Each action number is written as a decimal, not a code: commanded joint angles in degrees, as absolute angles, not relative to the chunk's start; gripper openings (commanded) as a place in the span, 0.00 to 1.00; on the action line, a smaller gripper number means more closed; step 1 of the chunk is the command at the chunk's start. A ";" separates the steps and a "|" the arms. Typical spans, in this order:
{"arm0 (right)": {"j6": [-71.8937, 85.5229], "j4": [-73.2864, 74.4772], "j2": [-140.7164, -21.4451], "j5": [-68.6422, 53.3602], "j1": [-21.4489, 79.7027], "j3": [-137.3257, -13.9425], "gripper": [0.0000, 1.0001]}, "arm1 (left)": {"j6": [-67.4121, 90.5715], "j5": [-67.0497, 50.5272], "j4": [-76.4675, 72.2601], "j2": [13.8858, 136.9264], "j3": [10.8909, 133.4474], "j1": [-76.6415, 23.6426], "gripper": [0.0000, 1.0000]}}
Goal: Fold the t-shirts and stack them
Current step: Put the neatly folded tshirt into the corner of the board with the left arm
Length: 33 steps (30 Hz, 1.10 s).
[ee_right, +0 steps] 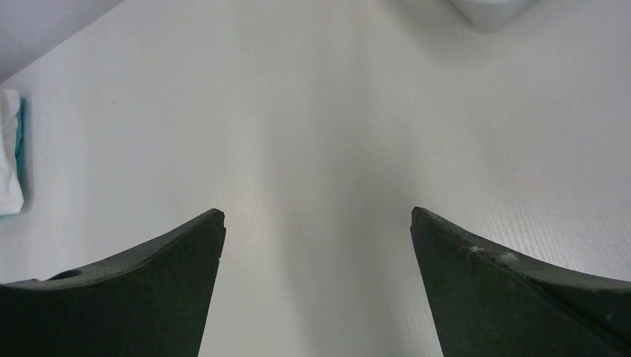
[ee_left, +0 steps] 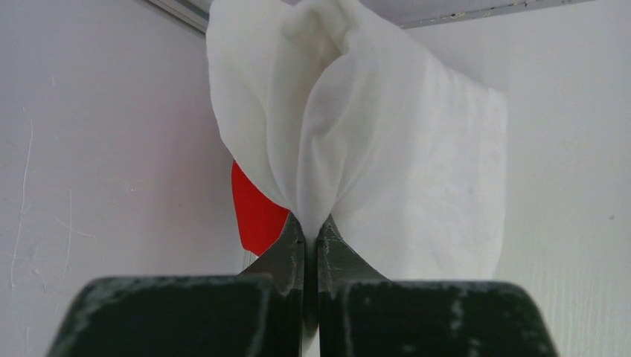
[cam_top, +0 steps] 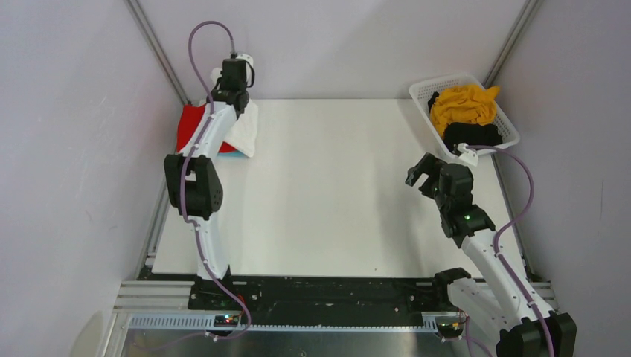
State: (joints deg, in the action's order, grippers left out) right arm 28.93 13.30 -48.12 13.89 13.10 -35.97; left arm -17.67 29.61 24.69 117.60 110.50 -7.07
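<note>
Near the right edge of the table [cam_top: 335, 193], the right gripper [cam_top: 420, 173] hangs with its jaws wide apart, holding nothing. At the far left corner, the left gripper [ee_left: 311, 223] pinches the white t-shirt [ee_left: 387, 171] tightly. This shirt lies partly over the red t-shirt [cam_top: 190, 126] and the light blue t-shirt [cam_top: 231, 152]. At the far right corner, the basket [cam_top: 446, 80] holds the mustard yellow t-shirt [cam_top: 465, 104] and the black t-shirt [cam_top: 472, 135].

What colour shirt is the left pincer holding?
A white shirt, clearest in the left wrist view.

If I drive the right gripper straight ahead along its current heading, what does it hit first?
Most likely the bare white table top: the open right gripper points down at it with nothing between. The white cotton t-shirt lies well left of that line. Depth is hard to judge.
</note>
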 commanded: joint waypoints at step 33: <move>27.12 12.22 -47.38 18.82 12.42 -36.01 0.99 | -16.44 24.96 22.66 111.50 117.64 -5.02 0.00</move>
